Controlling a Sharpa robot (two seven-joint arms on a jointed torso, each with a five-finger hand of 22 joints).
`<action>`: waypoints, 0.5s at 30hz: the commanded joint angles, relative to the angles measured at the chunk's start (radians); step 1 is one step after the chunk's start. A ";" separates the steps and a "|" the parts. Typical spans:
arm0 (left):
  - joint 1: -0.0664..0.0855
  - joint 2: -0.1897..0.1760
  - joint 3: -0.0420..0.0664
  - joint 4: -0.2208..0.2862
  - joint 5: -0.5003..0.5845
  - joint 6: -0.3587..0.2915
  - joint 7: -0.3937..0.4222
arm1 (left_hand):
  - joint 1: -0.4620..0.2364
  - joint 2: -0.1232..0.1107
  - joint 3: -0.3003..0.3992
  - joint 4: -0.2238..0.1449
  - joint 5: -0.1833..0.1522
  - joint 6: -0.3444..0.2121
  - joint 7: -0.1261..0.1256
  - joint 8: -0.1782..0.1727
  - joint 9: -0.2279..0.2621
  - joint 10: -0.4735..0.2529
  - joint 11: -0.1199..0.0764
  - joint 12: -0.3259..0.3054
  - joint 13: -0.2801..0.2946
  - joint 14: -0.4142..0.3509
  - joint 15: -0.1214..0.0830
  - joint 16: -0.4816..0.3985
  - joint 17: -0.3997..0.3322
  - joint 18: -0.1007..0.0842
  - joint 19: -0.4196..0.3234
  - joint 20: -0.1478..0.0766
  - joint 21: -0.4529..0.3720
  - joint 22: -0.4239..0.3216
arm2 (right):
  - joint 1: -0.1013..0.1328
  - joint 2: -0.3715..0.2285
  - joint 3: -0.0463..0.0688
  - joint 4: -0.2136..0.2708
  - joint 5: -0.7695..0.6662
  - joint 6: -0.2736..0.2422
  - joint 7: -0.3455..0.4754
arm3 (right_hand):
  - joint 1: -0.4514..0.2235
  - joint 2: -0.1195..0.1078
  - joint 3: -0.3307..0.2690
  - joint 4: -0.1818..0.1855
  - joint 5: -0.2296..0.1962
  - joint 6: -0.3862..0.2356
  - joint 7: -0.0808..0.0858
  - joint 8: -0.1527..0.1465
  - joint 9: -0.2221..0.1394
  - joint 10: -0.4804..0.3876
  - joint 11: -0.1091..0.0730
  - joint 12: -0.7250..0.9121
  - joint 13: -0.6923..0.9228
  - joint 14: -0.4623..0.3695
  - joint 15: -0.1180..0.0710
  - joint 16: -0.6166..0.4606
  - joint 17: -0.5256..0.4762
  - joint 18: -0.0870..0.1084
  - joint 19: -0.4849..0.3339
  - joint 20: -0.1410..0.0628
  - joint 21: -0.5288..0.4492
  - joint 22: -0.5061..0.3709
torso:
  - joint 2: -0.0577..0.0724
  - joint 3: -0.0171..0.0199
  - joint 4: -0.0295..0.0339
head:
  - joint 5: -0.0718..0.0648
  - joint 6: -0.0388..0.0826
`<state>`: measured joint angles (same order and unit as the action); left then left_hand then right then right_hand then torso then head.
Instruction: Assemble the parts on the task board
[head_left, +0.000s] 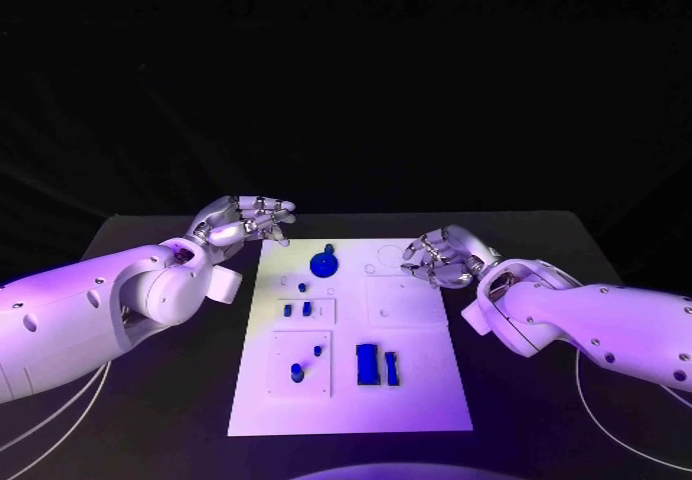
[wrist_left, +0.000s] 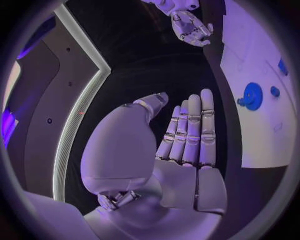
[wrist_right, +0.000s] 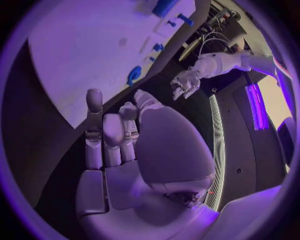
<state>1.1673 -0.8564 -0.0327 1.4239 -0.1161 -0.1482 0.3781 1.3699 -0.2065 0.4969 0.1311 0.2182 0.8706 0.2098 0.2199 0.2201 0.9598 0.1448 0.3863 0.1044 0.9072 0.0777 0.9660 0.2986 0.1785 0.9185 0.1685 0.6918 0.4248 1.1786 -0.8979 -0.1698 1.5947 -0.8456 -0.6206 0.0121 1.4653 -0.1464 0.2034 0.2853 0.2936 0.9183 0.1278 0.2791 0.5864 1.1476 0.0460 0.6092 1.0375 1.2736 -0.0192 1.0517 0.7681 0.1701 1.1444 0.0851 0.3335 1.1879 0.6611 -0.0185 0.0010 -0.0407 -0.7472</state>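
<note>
Meanwhile, drawing back either side of white task board (head_left: 418, 400) on black desk (head_left: 144, 235): left hand (head_left: 248, 218) and right hand (head_left: 441, 256), fingers apart, holding nothing; blue parts (head_left: 326, 264) lying unassembled on board.

- One white task board (head_left: 418, 400) lies on my one black counter (head_left: 144, 235).
- On it I count one round blue part (head_left: 325, 265) with a stub.
- Two long blue parts (head_left: 368, 363) lie side by side.
- About six small blue parts (head_left: 296, 371) lie scattered; some are too small to count surely.
- I have two hands: my left hand (head_left: 248, 220) and my right hand (head_left: 440, 257).
</note>
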 joint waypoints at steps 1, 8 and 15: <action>-0.003 0.029 0.000 -0.039 0.095 -0.135 0.109 | 0.014 0.007 0.011 0.006 0.002 0.010 -0.006 0.012 0.003 0.003 0.001 -0.006 -0.013 -0.044 0.013 -0.099 -0.046 0.000 -0.038 0.013 -0.069 -0.039 | 0.009 0.050 0.006 -0.125 0.359 0.062 0.338 | 0.021 -0.012 0.061 0.000 -0.014 -0.034 0.024 -0.026 -0.020 -0.075 0.024 -0.122 -0.122 -0.090 0.023 -0.181 -0.144 0.007 -0.056 0.024 -0.095 -0.075 | -0.015 0.0003 0.0037 | -0.001 0.037; -0.010 0.110 0.002 -0.156 0.162 -0.186 0.166 | 0.009 -0.004 0.060 0.017 -0.001 -0.025 -0.006 0.015 0.004 0.034 0.027 -0.177 -0.041 -0.095 0.067 -0.464 -0.158 0.003 -0.139 0.098 -0.392 -0.241 | 0.016 0.156 0.015 -0.348 0.618 0.174 0.481 | -0.010 -0.058 0.259 -0.018 -0.074 -0.050 0.083 -0.082 -0.102 -0.087 0.105 -0.470 -0.609 -0.244 0.111 -0.611 -0.365 0.006 -0.217 0.115 -0.272 -0.310 | -0.030 0.0047 0.0106 | -0.001 0.090; -0.012 0.146 0.002 -0.204 0.129 -0.158 0.119 | -0.428 0.207 -0.497 -0.131 -0.218 -0.871 -0.210 -0.220 -0.220 -0.960 -0.145 -0.386 -0.104 -0.907 -0.078 -0.966 -0.299 -0.179 -0.918 -0.169 -0.692 -0.425 | 0.016 0.191 0.018 -0.419 0.538 0.126 0.408 | -0.500 0.146 -0.203 -0.285 -0.294 -0.918 -0.128 -0.279 -0.586 -0.413 -0.046 -0.609 -1.037 -0.572 0.019 -1.052 -0.768 -0.170 -1.144 -0.085 -0.333 -1.188 | -0.027 0.0047 0.0092 | 0.001 0.100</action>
<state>1.1557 -0.7076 -0.0314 1.2150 0.0172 -0.3090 0.4980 1.2799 -0.1589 0.4153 0.1156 0.1700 0.6363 0.1512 0.1672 0.1631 0.7455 0.1663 0.0874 0.0487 0.5843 0.1459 0.2679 0.0771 0.1371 0.5827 0.2286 0.1256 0.0733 1.1959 -0.7039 -0.1519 1.1709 -0.2939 -0.4891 0.4276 1.3120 -0.1612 0.3750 0.1753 0.1538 0.6962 0.1774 0.1248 0.3415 0.9989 0.1231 0.0626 0.2107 0.9393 0.0902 0.2550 0.2632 0.1501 0.6943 0.1800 0.0501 0.5775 0.6342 -0.0128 0.0114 -0.0398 -0.6440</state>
